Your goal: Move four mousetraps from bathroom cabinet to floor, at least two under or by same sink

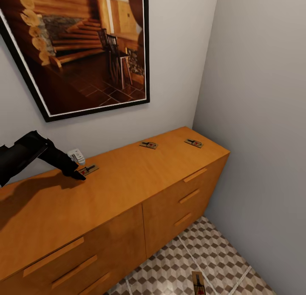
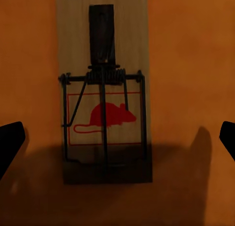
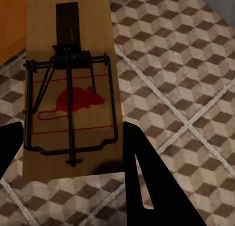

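Three mousetraps lie on top of the orange-brown cabinet (image 1: pixel 127 188): one at the left (image 1: pixel 89 169), one in the middle (image 1: pixel 148 145) and one near the right end (image 1: pixel 194 143). My left gripper (image 1: pixel 80 174) hovers right at the left mousetrap (image 2: pixel 105 103), open, with its fingers (image 2: pixel 10 145) spread wide on either side and not touching it. A fourth mousetrap (image 3: pixel 73 89) sits between the fingers (image 3: pixel 139 172) of my right gripper (image 3: pixel 73 125), which is shut on it above the cube-patterned bathroom floor (image 3: pixel 196 89). That mousetrap (image 1: pixel 197 283) appears low in the head view.
A large framed picture (image 1: pixel 80 48) hangs on the grey wall above the cabinet. A small white fitting (image 1: pixel 76 155) is part of my left arm, at the wrist by the gripper. A grey side wall (image 1: pixel 263 116) closes in on the right, leaving a narrow strip of floor (image 1: pixel 221 261).
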`<state>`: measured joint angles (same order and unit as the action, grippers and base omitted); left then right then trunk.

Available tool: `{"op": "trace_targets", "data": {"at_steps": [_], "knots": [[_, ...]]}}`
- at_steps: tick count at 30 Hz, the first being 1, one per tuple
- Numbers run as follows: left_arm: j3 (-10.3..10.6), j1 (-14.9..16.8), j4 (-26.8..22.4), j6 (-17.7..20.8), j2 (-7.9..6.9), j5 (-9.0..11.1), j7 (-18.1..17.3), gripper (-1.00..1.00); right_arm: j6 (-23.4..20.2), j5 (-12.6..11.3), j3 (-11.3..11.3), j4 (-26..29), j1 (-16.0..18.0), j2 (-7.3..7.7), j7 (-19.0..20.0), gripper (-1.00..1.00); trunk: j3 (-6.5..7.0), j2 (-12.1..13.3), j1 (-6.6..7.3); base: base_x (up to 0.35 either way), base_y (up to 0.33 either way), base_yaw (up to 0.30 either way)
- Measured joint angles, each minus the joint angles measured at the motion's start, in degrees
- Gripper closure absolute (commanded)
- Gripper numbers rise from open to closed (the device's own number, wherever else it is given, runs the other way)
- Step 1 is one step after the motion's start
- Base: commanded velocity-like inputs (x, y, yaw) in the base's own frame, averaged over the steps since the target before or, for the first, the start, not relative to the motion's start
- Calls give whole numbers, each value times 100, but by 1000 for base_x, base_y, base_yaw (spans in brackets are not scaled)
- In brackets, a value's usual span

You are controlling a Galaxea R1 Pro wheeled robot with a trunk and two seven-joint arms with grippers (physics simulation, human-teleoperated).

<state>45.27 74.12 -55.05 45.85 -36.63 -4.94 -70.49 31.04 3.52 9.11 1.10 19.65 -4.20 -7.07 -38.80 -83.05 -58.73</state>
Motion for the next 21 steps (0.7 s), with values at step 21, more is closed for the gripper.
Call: {"op": "trace_targets", "data": {"at_steps": [21], "knots": [[0, -1, 250, 0, -7, 6, 0, -100, 0, 0, 0, 0, 0, 0, 0, 100, 0, 0, 0, 0, 0, 0]]}}
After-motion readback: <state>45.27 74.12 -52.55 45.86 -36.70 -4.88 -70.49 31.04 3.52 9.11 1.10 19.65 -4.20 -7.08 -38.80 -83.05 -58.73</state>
